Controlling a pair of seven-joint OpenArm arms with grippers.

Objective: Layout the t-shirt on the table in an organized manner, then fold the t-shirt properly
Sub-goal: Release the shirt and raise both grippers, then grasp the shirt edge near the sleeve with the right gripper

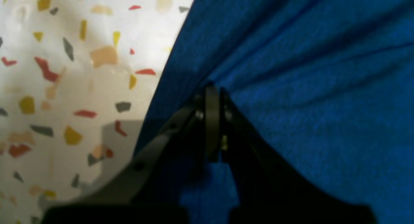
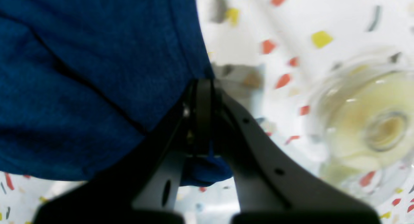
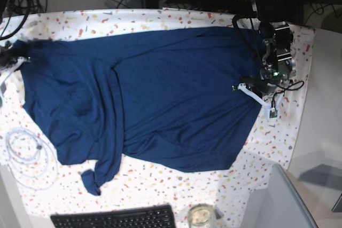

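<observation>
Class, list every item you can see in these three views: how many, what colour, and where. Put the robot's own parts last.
dark navy-blue soft fabric t-shirt: one, navy, spread wrinkled across the table.
white speckled terrazzo-pattern table: one, white with red, yellow, grey flecks, under the shirt.
coiled white cable: one, white, table's left edge in the base view.
black keyboard: one, black, bottom edge.
clear glass jar: one, yellowish, beside the keyboard.
left tool: one, dark, shut on the shirt's edge.
right tool: one, dark, shut on the shirt's edge.
</observation>
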